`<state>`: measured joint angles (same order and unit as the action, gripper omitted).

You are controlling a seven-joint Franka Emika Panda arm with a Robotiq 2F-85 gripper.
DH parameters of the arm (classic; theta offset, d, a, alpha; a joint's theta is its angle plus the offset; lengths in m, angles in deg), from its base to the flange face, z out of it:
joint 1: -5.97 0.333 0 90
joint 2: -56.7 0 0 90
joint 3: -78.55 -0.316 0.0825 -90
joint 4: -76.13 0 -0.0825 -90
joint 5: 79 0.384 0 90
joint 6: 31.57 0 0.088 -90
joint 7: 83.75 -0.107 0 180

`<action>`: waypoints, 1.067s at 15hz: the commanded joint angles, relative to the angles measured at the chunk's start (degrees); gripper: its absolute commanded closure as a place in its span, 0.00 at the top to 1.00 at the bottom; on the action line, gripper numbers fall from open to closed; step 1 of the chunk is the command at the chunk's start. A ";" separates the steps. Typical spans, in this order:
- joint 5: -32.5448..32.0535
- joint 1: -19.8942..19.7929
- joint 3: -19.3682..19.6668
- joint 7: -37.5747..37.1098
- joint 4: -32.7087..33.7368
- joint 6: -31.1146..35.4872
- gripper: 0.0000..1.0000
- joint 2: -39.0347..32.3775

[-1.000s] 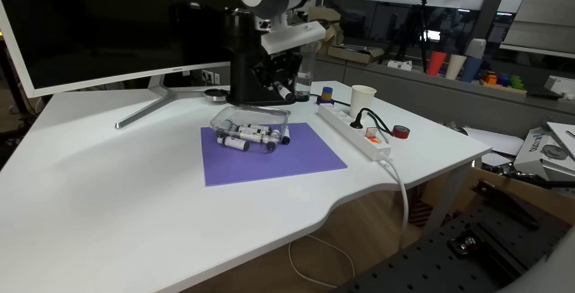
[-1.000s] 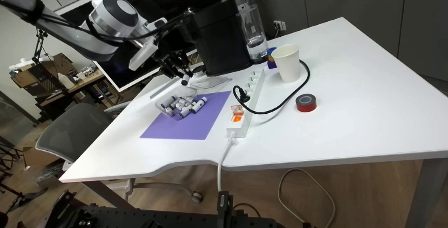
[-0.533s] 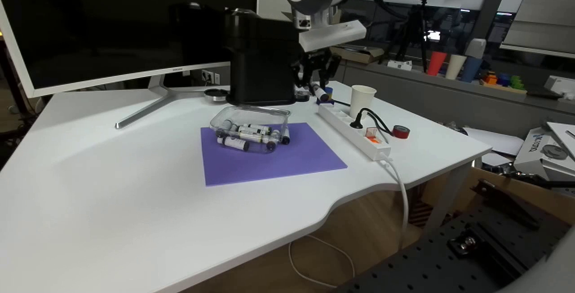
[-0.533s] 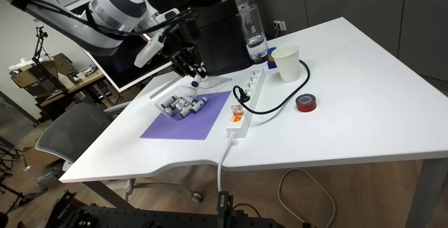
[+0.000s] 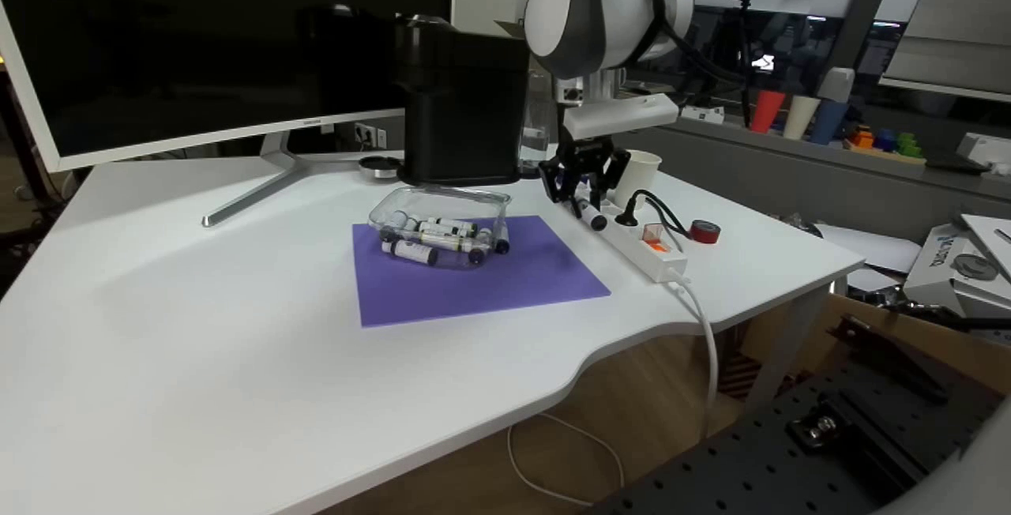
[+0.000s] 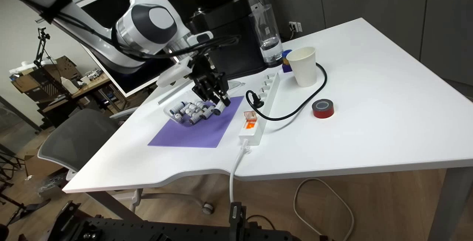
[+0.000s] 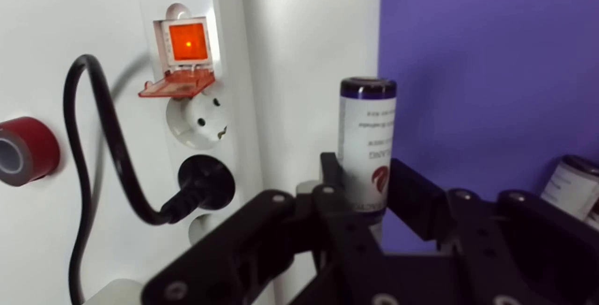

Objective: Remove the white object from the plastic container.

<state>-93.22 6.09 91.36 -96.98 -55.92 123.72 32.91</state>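
Vial (image 7: pixel 367 141) held by gripper (image 7: pixel 366 176), jaws pinching its six-o'clock half in wrist view, power strip (image 7: pixel 241 122) at nine. It's out of plastic container (image 5: pixel 442 201), which sits at nine o'clock from it in an exterior view. Probable risks: overhanging end bumps strip, vial swivels; tilted release, round body rolls.

Free room over purple mat (image 5: pixel 490 294), plastic container (image 5: pixel 450 205) blocking its far edge, power strip (image 5: pixel 636 246) alongside
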 commanded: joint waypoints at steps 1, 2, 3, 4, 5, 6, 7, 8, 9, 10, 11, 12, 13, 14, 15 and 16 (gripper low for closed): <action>2.89 -1.28 -2.49 3.95 0.91 0.40 0.07 -2.42; 3.13 -1.08 -2.78 4.53 1.16 0.38 0.07 -3.10; 3.34 -0.92 -2.97 4.98 1.36 0.33 0.07 -3.60; 3.30 -0.78 -3.09 5.26 1.60 0.35 0.07 -4.04; 3.10 -0.57 -3.04 5.21 1.70 0.62 0.07 -4.34; 2.97 -0.45 -2.98 5.29 1.86 0.80 0.07 -4.53; 2.92 -0.36 -2.90 5.44 1.97 0.98 0.26 -4.64; 3.02 -0.36 -2.88 5.61 1.99 1.19 0.55 -4.62; 3.06 -0.35 -2.86 5.69 1.95 1.30 0.56 -4.53; 3.12 -0.35 -2.90 5.82 1.77 1.14 0.61 -4.11; 3.27 -0.45 -3.07 6.06 1.64 1.01 0.69 -3.73; 3.41 -0.22 -2.99 5.64 1.56 0.53 0.75 -3.26; 3.31 0.25 -2.73 5.09 1.39 0.12 0.81 -2.69; 2.08 1.49 -1.72 4.18 0.99 0.01 0.89 -1.96; 0.92 2.59 -0.89 3.54 0.65 -0.27 0.95 -1.23; -0.41 3.86 0.11 2.57 0.38 -0.39 0.99 -0.57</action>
<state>-91.14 6.78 88.98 -92.15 -54.47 125.02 29.25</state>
